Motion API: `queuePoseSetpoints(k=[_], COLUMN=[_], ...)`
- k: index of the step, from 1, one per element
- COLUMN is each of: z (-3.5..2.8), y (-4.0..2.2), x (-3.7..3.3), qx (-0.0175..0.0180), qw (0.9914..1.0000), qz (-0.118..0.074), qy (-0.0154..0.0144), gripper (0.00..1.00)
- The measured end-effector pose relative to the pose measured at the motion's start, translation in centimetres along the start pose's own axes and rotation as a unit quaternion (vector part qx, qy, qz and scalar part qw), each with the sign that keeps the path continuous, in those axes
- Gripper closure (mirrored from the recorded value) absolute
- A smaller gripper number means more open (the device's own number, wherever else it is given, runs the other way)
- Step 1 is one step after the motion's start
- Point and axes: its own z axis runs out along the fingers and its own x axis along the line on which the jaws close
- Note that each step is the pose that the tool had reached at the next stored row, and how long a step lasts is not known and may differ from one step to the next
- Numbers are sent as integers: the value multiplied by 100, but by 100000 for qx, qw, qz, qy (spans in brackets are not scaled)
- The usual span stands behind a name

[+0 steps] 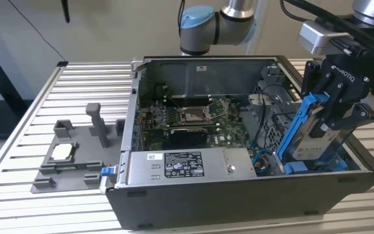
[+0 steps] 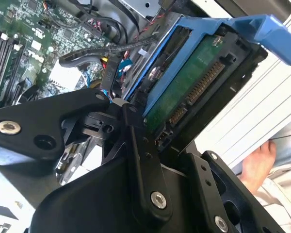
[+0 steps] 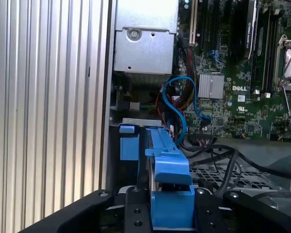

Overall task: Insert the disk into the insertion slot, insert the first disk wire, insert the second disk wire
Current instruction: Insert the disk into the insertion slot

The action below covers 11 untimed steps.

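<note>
Gripper [image 1: 328, 124] is clamping tight on the disk [image 1: 307, 144], jaws pinching it across the flat faces approx mid-length. My guess on why: that grip is leaving the blue carrier [image 1: 289, 131] edges free to run in the bay.

Disk is standing on edge and tilted, top end leaning toward the exterior view's right. Bottom end is dipping inside the case [image 1: 239, 200], at the corner on the exterior view's right. Judging it part-way in, not seated yet.

In the second wrist view the disk's green board side is facing out, w/ connector [image 2: 203, 82] bare and nothing plugged in. So both wire steps are looking undone.

Slot [image 3: 218, 174]: perforated dark cage lying just beside the carrier in the first wrist view. Can't tell if the carrier is riding its guides.

Blue wire [image 3: 182, 111] is looping loose btwn PSU box [image 3: 145, 43] and mobo [image 3: 242, 97]. Black wires [image 2: 106, 51] are hanging near the disk's far edge, not attached to it.

Person's hand [image 2: 259, 165] is showing past the slatted table [image 3: 48, 97], well apart from the disk.
</note>
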Motion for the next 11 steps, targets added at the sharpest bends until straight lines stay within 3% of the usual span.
queuePoseSetpoints(k=[6, 9, 11], z=[1, 1, -2], y=[-1, 0, 0], x=[0, 0, 0], qx=[1, -2, -1], qw=[100000, 100000, 100000], qz=[-24, -21, -19], qy=[-8, 2, 1], gripper=[66, 53, 53])
